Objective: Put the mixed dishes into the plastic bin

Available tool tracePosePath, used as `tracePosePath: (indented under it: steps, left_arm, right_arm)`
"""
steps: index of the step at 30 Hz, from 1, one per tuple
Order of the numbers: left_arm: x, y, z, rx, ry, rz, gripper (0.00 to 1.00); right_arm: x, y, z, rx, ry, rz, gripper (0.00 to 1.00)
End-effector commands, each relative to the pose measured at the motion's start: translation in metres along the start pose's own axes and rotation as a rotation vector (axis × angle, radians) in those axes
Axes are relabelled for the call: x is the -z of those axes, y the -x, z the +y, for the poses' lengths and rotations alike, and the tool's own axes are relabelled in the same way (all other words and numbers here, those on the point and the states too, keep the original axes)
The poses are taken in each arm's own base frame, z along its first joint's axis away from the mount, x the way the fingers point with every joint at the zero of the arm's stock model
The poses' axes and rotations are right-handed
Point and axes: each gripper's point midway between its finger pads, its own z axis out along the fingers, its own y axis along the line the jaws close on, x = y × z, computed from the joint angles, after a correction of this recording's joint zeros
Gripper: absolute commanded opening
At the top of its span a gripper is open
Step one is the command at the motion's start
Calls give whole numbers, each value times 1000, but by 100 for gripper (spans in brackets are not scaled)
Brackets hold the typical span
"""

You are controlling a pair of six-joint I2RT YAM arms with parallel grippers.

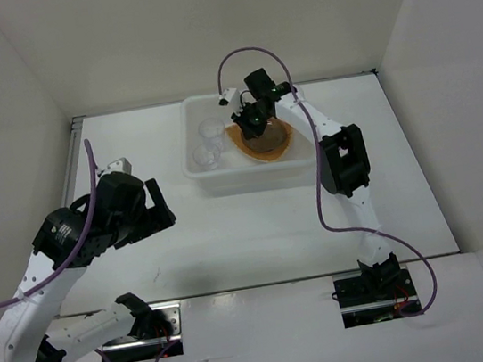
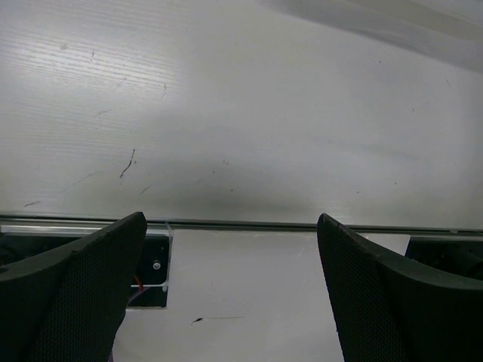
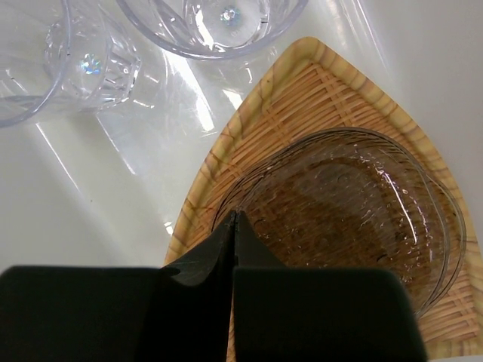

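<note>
1. Two arms are bolted at the near edge of the tabletop (image 1: 230, 228). The left arm (image 1: 70, 241) is folded over the left side, and the right arm (image 1: 343, 162) stretches forward into the plastic bin (image 1: 250, 180).
2. The plastic bin (white, slightly see-through, with rounded corners) sits at the far middle of the tabletop, one long side facing the arms.
3. Every dish in view lies inside the bin. The orange woven tray (image 1: 244, 147) lies flat on the bin floor in the right half.
4. A stack of smoky saucers (image 3: 347, 204) rests in the hollow of the tray, with several thin rims showing one inside another (the exact count is hard to tell).
5. Two clear cups occupy the left half of the bin, just beside the tray. One cup (image 1: 210, 129) is toward the far wall and the other cup (image 1: 205, 157) toward the near wall.
6. The right jaws are down inside the bin over the tray. They are pressed flat together, with nothing visible between them. In the wrist view their tips lie over the left rim of the saucers, but whether they touch it cannot be told.
7. The left jaws stand wide apart and hold nothing. They are well away from the bin, and only scuffed tabletop shows between their dark textured pads (image 2: 83, 286).
</note>
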Motion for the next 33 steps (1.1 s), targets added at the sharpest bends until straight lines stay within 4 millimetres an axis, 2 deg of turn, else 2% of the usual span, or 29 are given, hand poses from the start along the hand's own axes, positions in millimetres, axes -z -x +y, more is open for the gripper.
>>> tracePosePath:
  steps: [1,4,5,9,14,18,22,28,33]
  left_arm:
    - [2,-1,-5,31,-14,13,100]
    - [4,1,-6,34,-21,7,100]
    - [4,1,-6,34,-21,7,100]
    - [4,0,-7,34,-27,14,100]
    - [2,0,-8,31,-20,20,100]
    - [2,0,-8,31,-20,20,100]
    - [0,-2,-7,29,-13,26,100]
    - [0,-4,-5,38,-13,26,100]
    - [0,-5,-3,38,-13,26,100]
  right_arm:
    - [-3,10,-1,24,20,-36,0]
    - [-8,7,4,33,35,-20,0]
    - [-14,-3,7,21,50,4,0]
    - [-14,-3,10,28,65,4,0]
    - [-20,-5,24,41,98,21,0]
    - [-29,-11,27,41,106,41,0]
    - [-29,-11,27,41,106,41,0]
    - [-13,16,33,52,135,-35,0]
    - [-5,28,41,68,151,-62,0]
